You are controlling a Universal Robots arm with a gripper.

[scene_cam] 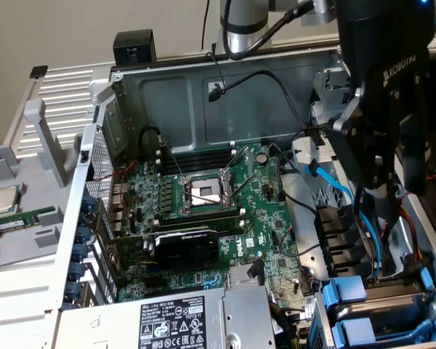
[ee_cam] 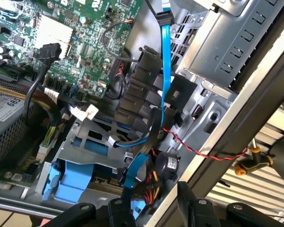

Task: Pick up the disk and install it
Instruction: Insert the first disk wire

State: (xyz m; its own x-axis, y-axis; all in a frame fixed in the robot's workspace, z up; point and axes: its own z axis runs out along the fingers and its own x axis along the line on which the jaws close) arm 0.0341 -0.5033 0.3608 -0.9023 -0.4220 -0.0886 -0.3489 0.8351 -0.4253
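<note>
Overhead, the end effector hangs inside the open computer case, on the exterior view's right, above the drive cage. It is released: its two fingers stand apart and hold nothing. In the wrist view the end effector shows the same gap, with a blue cable running past below it.

The disk sits in the cage at the case's lower corner on the exterior view's right, well below the fingers and not touching them. It seems to be the upper of two blue carriers there, though the angle leaves this unsure. The other blue-framed drive lies just beneath it.

The motherboard fills the case floor, with the power supply along its near edge. A small processor chip rests outside the case at the exterior view's left.
</note>
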